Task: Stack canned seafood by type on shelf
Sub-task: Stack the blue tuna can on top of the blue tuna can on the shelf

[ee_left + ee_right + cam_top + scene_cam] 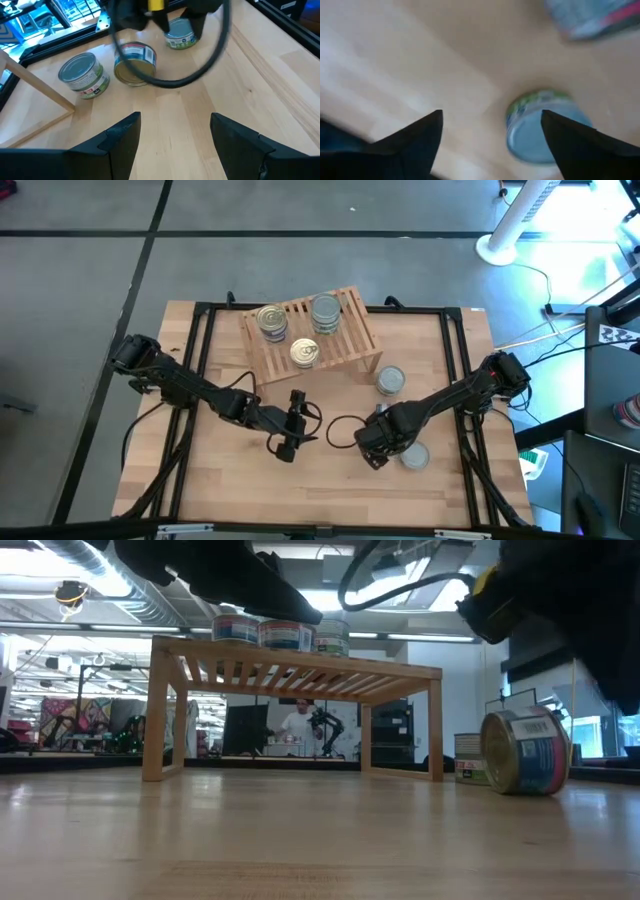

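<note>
The wooden slatted shelf (345, 340) stands at the table's far middle. It carries three tins upright: two gold-topped (271, 320) (305, 353) and one silver-topped (325, 312). On the table to its right, a silver-topped tin (390, 381) stands upright. Beside it, a tin (135, 62) lies on its side, gold end showing. A third tin (540, 127) stands upright under my right gripper (490, 135), which is open, points down and hovers above it. My left gripper (175, 130) is open at mid-table and holds nothing.
A black frame (200, 330) runs round the tabletop. A cable loop (200, 70) hangs from the right arm above the tins. Bare wood lies toward the table's near edge (320, 500). A person (297, 725) sits far off in the room behind.
</note>
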Tool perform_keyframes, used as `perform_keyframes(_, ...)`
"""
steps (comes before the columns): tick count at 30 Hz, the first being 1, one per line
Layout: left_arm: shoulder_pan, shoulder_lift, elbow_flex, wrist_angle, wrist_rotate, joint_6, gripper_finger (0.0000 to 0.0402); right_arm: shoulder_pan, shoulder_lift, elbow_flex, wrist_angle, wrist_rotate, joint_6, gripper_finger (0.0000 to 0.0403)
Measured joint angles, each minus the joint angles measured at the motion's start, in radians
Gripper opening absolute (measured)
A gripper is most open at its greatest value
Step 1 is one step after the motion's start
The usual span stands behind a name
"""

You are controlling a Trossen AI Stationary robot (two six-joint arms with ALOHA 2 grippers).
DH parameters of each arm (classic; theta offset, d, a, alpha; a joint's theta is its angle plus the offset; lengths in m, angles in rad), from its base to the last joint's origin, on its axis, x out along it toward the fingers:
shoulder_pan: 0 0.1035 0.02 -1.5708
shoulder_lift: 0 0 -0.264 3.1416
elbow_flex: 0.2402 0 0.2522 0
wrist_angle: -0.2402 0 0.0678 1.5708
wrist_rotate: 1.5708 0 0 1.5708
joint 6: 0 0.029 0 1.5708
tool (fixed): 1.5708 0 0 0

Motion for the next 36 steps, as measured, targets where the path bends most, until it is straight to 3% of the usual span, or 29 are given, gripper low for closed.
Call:
perform_keyframes(5, 0.0, 0.0, 0.0, 0.0, 0.0, 0.0, 0.0237, 0.0, 0.0, 0.0, -0.001, 0.121, 0.198, 0.0355)
perform_keyframes(13, 0.0, 0.0, 0.0, 0.0, 0.0, 0.001, 0.0237, 0.0, 0.0, 0.0, 0.034, 0.211, 0.355, 0.0356)
perform_keyframes(19, 0.0, 0.0, 0.0, -0.001, 0.0, 0.002, 0.0237, 0.0, 0.007, 0.0, 0.04, 0.293, 0.363, 0.0356)
perform_keyframes(36, 0.0, 0.0, 0.001, -0.026, 0.0, -0.003, 0.0237, -0.008, 0.058, -0.002, -0.006, 0.323, 0.383, 0.0356)
